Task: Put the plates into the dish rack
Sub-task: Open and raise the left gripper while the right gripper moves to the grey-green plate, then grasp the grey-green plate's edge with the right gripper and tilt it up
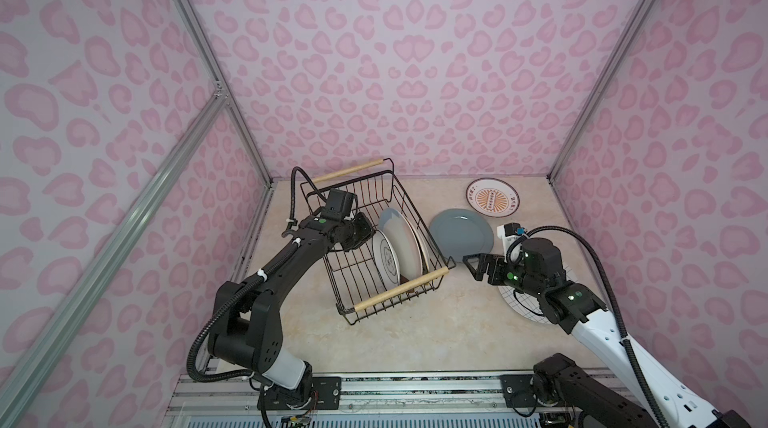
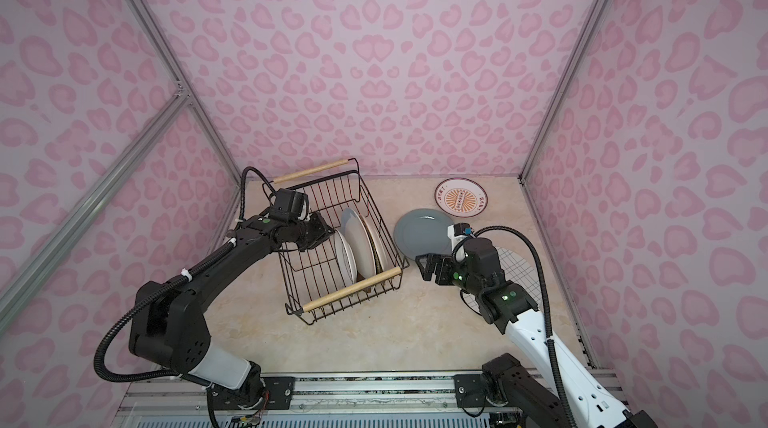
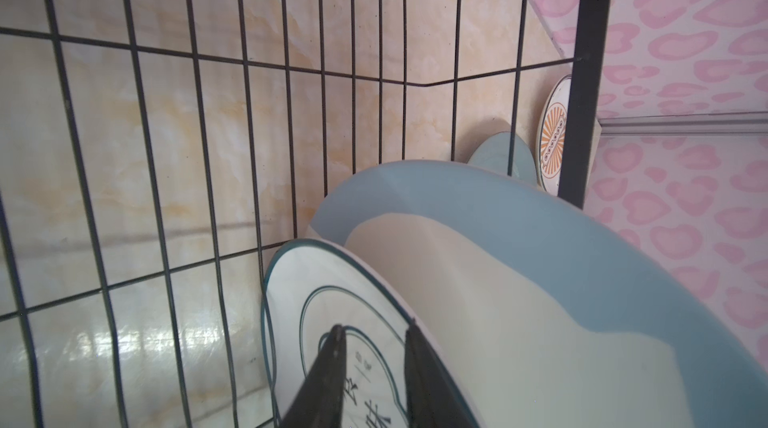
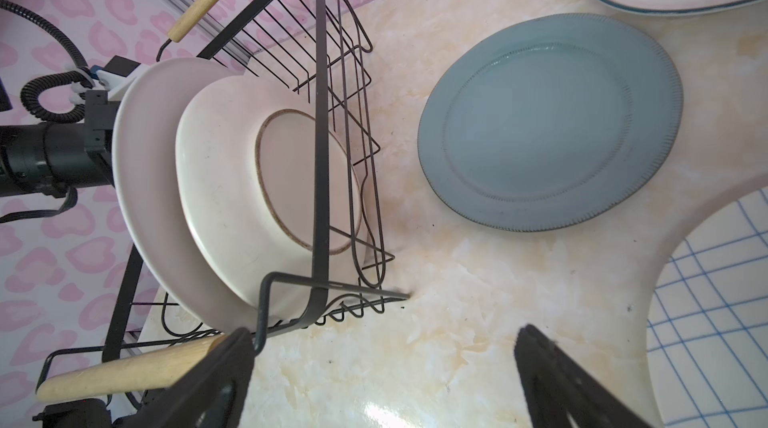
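Reaching into the dish rack [image 1: 401, 289] from its left side, my left gripper [image 3: 374, 327] sits at the rim of the white plate with Chinese characters [image 3: 328, 293]. One finger lies across the printed face, and the other is at the plate's edge, next to the blue-and-cream plate [image 3: 519, 272]. A narrow gap shows between the fingers, but I cannot tell whether they are pressing on the plate.

The rack stands at an angle on the left half of the desk [image 1: 415, 342], running from the far left corner toward the middle. Three plates stand on edge at its near end, by the near wooden handle: the character plate, the blue-and-cream one, and a smaller cream plate [image 4: 232, 180] against the rack's right wall.

My right gripper [image 4: 384, 330] hangs over bare desk just beside the rack's near right corner, fingers wide apart and holding nothing. The grey-blue plate [image 1: 461, 234] lies flat just right of the rack. The orange sunburst plate [image 1: 492, 201] lies by the far edge, and the grid plate [image 4: 715, 301] lies near the right edge, partly under my right arm.
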You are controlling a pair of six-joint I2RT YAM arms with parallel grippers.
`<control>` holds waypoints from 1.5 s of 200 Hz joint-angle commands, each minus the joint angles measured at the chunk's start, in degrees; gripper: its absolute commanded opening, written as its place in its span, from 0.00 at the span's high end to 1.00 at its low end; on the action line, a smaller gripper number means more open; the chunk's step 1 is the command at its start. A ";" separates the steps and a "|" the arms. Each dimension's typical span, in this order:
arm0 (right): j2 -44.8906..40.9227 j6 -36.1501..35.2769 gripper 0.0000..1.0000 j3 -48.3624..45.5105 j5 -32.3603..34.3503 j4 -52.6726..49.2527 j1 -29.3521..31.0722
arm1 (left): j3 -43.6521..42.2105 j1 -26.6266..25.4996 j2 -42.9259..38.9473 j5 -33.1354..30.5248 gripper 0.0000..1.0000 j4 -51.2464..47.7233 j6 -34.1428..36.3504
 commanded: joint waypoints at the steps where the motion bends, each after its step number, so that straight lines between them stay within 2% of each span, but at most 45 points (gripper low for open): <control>1: -0.12 0.02 0.03 0.33 0.72 0.33 0.04 | -1.19 -0.31 -1.42 0.89 0.72 0.40 -0.38; 81: -1.26 0.24 0.03 1.43 2.38 -1.75 -0.04 | -1.05 -0.40 -6.05 -1.28 0.71 -1.11 0.15; 113: -1.77 0.72 0.03 1.82 3.84 -2.72 -1.13 | -0.12 -0.23 -11.20 -3.58 0.69 -3.22 2.36; 138: -0.42 2.14 0.02 0.69 1.79 -1.10 -4.31 | 0.24 -0.13 -16.92 -4.73 0.65 -4.89 6.47; 142: -0.09 2.58 0.02 0.11 1.20 -0.31 -5.24 | 0.17 -0.14 -17.99 -4.71 0.60 -5.08 7.31; 163: 3.04 4.83 0.02 -3.30 -4.06 4.53 -10.69 | -1.23 -0.05 -24.07 -4.22 0.48 -4.73 11.95; 176: 6.10 5.92 0.02 -4.96 -6.17 8.20 -12.86 | -3.44 -0.05 -28.20 -3.02 0.28 -3.01 14.26; 189: 9.99 6.33 0.05 -5.53 -6.62 11.27 -14.02 | -6.86 -0.05 -32.47 -1.78 0.00 -0.38 15.60; 210: 17.26 7.02 0.07 -5.67 -6.68 16.21 -15.47 | -13.00 -0.05 -39.26 1.36 0.03 4.51 18.33; 234: 26.09 7.25 0.09 -4.27 -8.60 20.86 -17.48 | -17.45 -0.05 -44.10 10.29 0.03 9.49 22.47; 259: 34.86 9.67 0.11 -2.77 -10.21 26.84 -17.96 | -19.56 -0.11 -45.37 18.40 0.02 11.64 25.46; 300: 41.84 12.41 0.12 -1.21 -9.47 33.14 -18.04 | -21.67 -0.21 -44.85 19.61 0.02 14.16 27.88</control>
